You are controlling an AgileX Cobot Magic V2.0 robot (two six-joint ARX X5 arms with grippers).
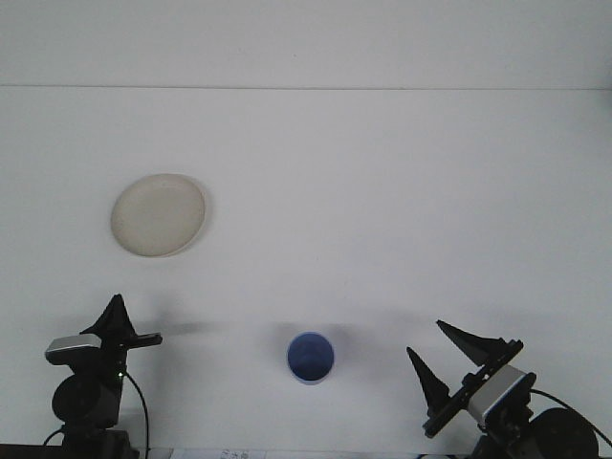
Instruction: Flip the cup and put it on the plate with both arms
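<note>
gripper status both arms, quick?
Left end effector: empty, open or shut cannot be told from this angle.
Right end effector: open, empty, clear of the blue cup.

looks like a robot lab setup, plain white bench (382, 191), blank white wall behind the bench, black robot arms at its near edge
</note>
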